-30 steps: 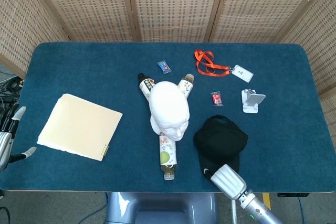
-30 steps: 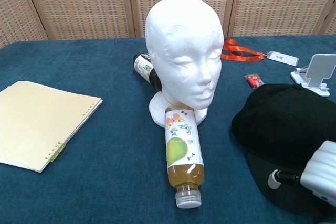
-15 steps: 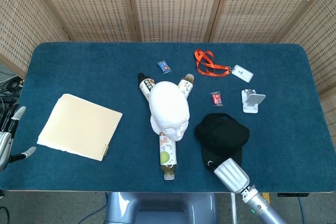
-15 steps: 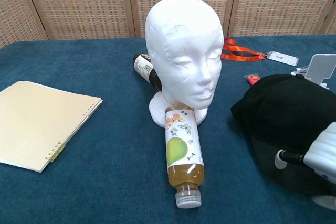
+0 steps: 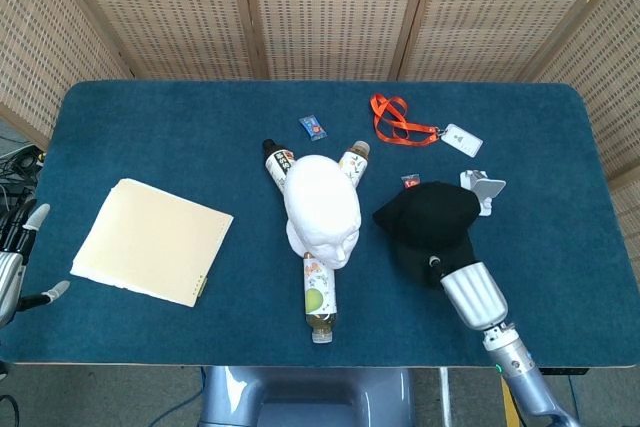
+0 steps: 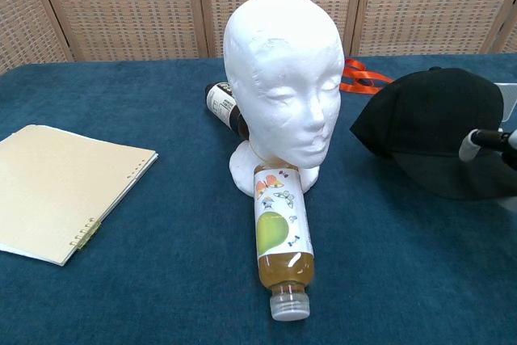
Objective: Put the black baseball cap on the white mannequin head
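Overhead first: black baseball cap [image 5: 428, 225] was up off the counter [image 5: 150, 137], just right of the white mannequin head [image 5: 322, 209], not on it. My right hand [image 5: 437, 265] was mostly hidden under the cap's near edge; only a finger tip poked out above the ribbed wrist, and it was gripping the cap there. The cap covered most of a small red packet [image 5: 409, 181] and overlapped the white phone stand [image 5: 484, 189]. My left hand [image 5: 22, 262] sat off the counter's left edge, fingers apart, nothing in it. The mannequin head stood mid-counter with three bottles touching its base: a juice bottle [image 5: 318, 296] lying toward me, a dark-capped bottle [image 5: 277, 161] and another bottle [image 5: 354, 160] behind it. A cream notebook [image 5: 150, 242] lay well to the left. A blue candy wrapper [image 5: 313, 127] and an orange lanyard [image 5: 394, 121] with its badge [image 5: 461, 139] lay toward the far side.

Chest camera: cap [image 6: 436, 123] hung clear of the counter [image 6: 145, 280], about level with the mannequin head's [image 6: 283, 78] face, a gap between them. Only a white-tipped finger of my right hand [image 6: 485, 140] showed at the frame's right edge, pressed on the cap's brim. Juice bottle [image 6: 279, 240] lay with its cap toward me, its base against the head's neck. Notebook [image 6: 60, 191] was at left, lanyard [image 6: 360, 78] behind the cap.
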Motion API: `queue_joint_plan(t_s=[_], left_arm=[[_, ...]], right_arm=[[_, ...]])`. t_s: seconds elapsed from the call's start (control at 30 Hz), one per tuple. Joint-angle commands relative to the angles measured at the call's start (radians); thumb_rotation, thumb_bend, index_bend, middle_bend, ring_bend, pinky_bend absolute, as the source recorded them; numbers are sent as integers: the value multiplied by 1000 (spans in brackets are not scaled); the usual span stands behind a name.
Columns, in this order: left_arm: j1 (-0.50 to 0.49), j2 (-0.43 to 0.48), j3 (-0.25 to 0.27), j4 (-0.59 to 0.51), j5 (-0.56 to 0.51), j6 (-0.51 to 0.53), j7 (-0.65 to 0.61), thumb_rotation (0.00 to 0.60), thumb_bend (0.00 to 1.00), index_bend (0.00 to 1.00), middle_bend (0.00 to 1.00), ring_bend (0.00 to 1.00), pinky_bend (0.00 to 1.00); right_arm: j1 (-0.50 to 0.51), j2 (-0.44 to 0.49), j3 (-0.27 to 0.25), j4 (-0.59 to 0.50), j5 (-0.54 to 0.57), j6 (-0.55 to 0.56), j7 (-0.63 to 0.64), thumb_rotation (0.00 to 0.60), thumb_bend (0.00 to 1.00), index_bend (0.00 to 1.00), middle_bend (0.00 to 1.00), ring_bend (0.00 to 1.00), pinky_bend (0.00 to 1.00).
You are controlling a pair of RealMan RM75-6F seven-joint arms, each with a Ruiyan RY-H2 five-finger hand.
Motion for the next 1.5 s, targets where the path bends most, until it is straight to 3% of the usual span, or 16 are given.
queue_joint_plan(t_s=[0.03, 0.23, 0.4, 0.57, 0.63, 0.77, 0.97, 1.23, 1.5], left_arm=[[1, 1, 0, 0, 0, 1, -3, 600, 0, 0, 0, 0, 0], [1, 6, -1, 2, -2, -1, -15, 600, 0, 0, 0, 0, 0], [1, 9, -1, 3, -2, 0, -22, 600, 0, 0, 0, 0, 0], [0, 10, -1, 4, -3, -3, -23, 600, 0, 0, 0, 0, 0], [-1, 9, 0, 4, -3, -5, -22, 600, 0, 0, 0, 0, 0], [-2, 8, -1, 4, -5, -6, -20, 600, 0, 0, 0, 0, 0], [-2, 9, -1, 2, -5, -8, -23, 600, 0, 0, 0, 0, 0], [0, 18, -3, 2, -8, -5, -46, 600, 0, 0, 0, 0, 0], [3, 24, 0, 4, -1, -1, -64, 600, 0, 0, 0, 0, 0]], right_arm=[[13, -18, 33, 23, 48, -25, -9, 600, 489, 375, 939, 1000, 1000], [34, -45, 75, 54, 114, -57, -25, 600, 512, 357, 938, 1000, 1000], [57, -60, 96, 74, 142, -78, -28, 600, 691, 342, 938, 1000, 1000], [81, -73, 110, 92, 163, -89, -31, 600, 781, 355, 941, 1000, 1000], [88, -74, 115, 96, 173, -94, -35, 600, 786, 421, 947, 1000, 1000], [98, -75, 124, 101, 185, -89, -26, 600, 782, 672, 978, 1000, 1000], [111, -70, 154, 99, 219, -78, 33, 600, 757, 717, 997, 1000, 1000], [145, -36, 273, 34, 331, -88, 127, 600, 723, 723, 1000, 1000, 1000], [221, 6, 398, 26, 452, -142, 70, 600, 723, 727, 1000, 1000, 1000]])
